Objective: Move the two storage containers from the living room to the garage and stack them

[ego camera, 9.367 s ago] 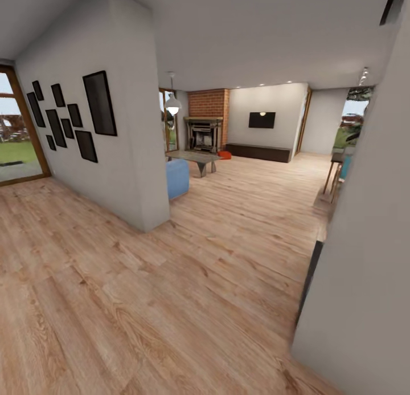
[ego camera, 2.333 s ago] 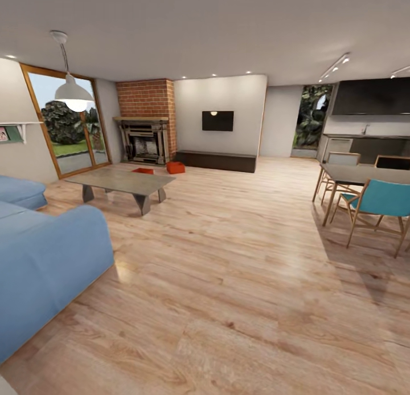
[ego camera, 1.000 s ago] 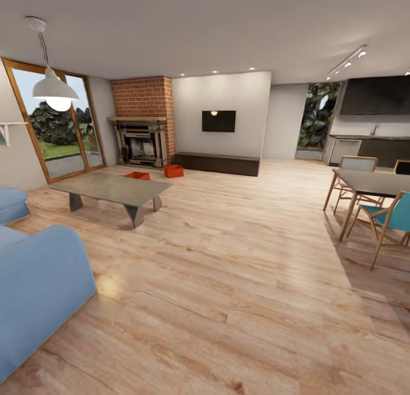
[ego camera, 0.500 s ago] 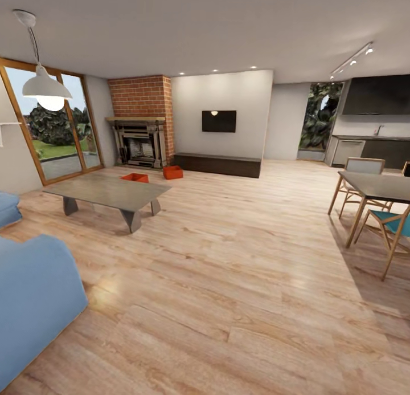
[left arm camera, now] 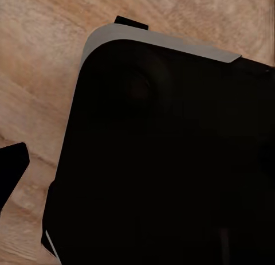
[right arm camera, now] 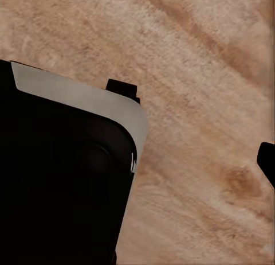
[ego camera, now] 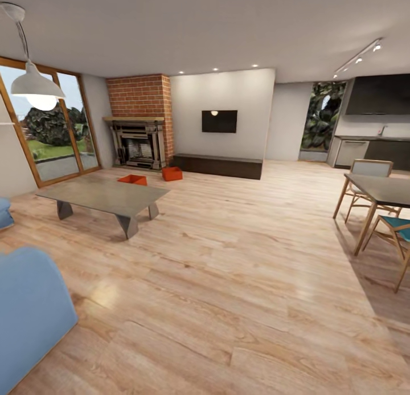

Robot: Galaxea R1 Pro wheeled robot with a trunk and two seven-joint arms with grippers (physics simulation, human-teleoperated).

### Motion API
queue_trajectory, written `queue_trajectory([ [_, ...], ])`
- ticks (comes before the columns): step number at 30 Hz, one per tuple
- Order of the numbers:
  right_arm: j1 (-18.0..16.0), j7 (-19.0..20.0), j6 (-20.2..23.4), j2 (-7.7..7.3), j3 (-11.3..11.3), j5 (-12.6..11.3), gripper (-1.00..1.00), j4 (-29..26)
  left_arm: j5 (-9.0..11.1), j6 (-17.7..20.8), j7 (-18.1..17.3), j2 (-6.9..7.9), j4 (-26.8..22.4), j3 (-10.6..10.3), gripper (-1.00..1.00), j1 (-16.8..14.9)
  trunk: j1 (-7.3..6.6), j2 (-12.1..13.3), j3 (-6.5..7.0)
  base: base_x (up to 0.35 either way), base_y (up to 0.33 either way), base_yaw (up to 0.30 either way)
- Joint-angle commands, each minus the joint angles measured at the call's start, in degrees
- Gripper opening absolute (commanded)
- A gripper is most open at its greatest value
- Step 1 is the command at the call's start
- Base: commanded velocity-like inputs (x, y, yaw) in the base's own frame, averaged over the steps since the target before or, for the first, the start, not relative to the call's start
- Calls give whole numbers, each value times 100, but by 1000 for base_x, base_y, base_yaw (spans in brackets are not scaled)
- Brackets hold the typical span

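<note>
The two storage containers stand on the light wood-plank floor of the living room, far ahead by the brick fireplace (ego camera: 139,118). One orange-red container (ego camera: 172,173) sits to the right of the hearth. The other container (ego camera: 132,180) is partly hidden behind the far edge of the grey coffee table (ego camera: 105,194). In the left wrist view a dark fingertip (left arm camera: 12,166) of my left gripper shows at the picture's edge, over bare floor. The right wrist view has a dark fingertip (right arm camera: 267,160) at its edge too. Nothing lies between the fingers of either gripper.
A blue sofa (ego camera: 25,312) is close at the left. A dining table (ego camera: 382,191) with chairs stands at the right. Open plank floor (ego camera: 228,258) runs between them toward the black TV (ego camera: 219,121). My black base (left arm camera: 166,162) shows below both wrists.
The view has advanced into the living room: sofa and dining chairs slid toward the picture's edges, and the fireplace and containers look slightly nearer. The containers themselves have not moved.
</note>
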Motion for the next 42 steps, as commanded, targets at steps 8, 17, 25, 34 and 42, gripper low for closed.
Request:
queue_trajectory([
  [8,-7,10,-8,1,36,-44,100,18,22,-2,3,-2,-6,-4,100,0,3,-2,-5,324,0,0],
  [17,-7,16,-11,-5,43,-34,100,18,27,0,3,0,-6,0,100,-2,3,-2,-5,324,0,0],
  [25,-7,19,-19,0,36,-31,100,18,27,0,3,7,-6,3,100,1,3,-2,-5,324,0,0],
  [34,-7,19,-29,2,28,-21,100,18,27,8,3,7,-6,3,100,-1,3,-2,-5,324,0,0],
  [42,-7,19,-35,7,-7,-30,100,18,27,-3,3,7,-6,-5,100,-3,3,-2,-5,324,0,-173],
])
